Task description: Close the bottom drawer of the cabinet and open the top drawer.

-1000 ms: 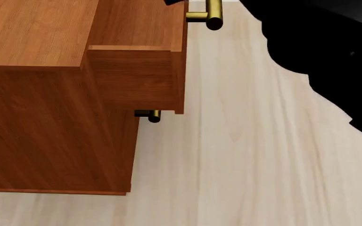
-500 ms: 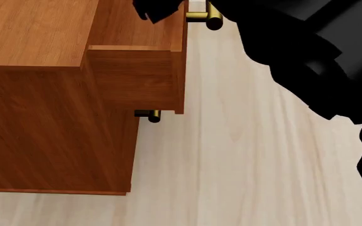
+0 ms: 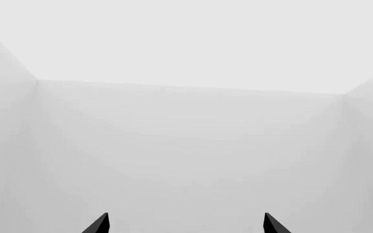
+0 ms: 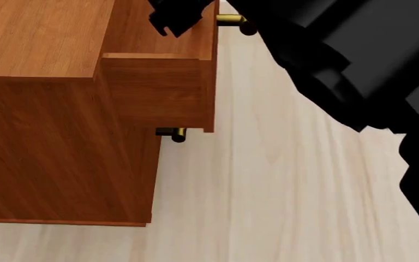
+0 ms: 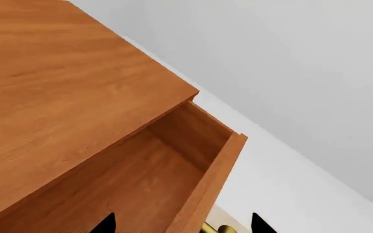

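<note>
The top drawer (image 4: 159,82) stands pulled out of the cabinet (image 4: 42,109); my right arm hides most of its handle (image 4: 233,21). The bottom drawer is not visible. Right tool (image 4: 174,15) hovers over the drawer, tips apart, holding nothing. Left tool (image 3: 185,224) spread, facing blank wall.

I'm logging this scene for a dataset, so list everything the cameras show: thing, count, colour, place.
cabinet: one, reddish-brown wood, left of the head view.
top drawer: one, reddish-brown, pulled out from the cabinet, inside bare where it shows.
top drawer handle: one, brass bar, on that drawer's front, partly behind the right arm.
lower handle: one, brass, just showing under the open drawer; which drawer it belongs to I cannot tell.
floor: pale wood planks.
walls: pale grey, all the left wrist view shows.
right gripper: black, over the top drawer's open box, fingers apart.
left gripper: black fingertips apart, facing the wall.
</note>
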You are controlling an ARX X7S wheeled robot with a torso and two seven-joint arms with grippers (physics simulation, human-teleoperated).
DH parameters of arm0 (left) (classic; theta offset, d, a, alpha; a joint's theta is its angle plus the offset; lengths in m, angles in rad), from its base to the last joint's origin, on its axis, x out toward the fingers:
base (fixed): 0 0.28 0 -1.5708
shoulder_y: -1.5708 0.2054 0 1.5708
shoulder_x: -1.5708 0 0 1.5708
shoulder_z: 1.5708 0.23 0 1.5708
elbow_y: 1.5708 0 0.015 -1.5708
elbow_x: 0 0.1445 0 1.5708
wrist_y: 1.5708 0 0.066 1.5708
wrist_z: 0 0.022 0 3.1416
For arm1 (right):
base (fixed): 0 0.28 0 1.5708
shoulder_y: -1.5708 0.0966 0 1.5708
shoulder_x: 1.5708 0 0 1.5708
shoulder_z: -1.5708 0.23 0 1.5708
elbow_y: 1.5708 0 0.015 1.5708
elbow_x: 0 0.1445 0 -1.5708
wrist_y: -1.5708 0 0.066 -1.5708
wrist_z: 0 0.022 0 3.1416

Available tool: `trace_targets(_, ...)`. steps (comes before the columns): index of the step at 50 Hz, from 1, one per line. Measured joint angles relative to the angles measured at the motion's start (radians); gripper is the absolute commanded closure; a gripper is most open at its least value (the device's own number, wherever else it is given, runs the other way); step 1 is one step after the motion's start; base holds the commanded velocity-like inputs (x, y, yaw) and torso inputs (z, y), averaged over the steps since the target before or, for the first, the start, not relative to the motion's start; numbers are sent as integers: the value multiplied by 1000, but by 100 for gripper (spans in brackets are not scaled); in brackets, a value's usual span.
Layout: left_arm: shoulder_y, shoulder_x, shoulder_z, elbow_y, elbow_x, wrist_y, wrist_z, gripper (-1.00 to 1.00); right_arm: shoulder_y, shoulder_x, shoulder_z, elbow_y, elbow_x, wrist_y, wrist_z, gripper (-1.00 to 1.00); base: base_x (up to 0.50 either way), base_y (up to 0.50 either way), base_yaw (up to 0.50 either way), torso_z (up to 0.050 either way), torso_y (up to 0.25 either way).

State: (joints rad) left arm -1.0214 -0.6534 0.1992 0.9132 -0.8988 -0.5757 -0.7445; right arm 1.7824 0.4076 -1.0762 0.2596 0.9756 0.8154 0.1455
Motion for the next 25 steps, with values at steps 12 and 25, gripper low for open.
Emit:
trace_targets(12, -4, 0, 4, -2, -1, 2, -2, -100, 27, -2, -40, -11, -39, 21, -23, -100, 1, 0, 0, 0, -2)
trace_targets(25, 0, -1, 9, -5, 5, 11, 1, -100, 62, 8, -94, -25, -77, 52, -38, -100, 2, 0, 0, 0, -5)
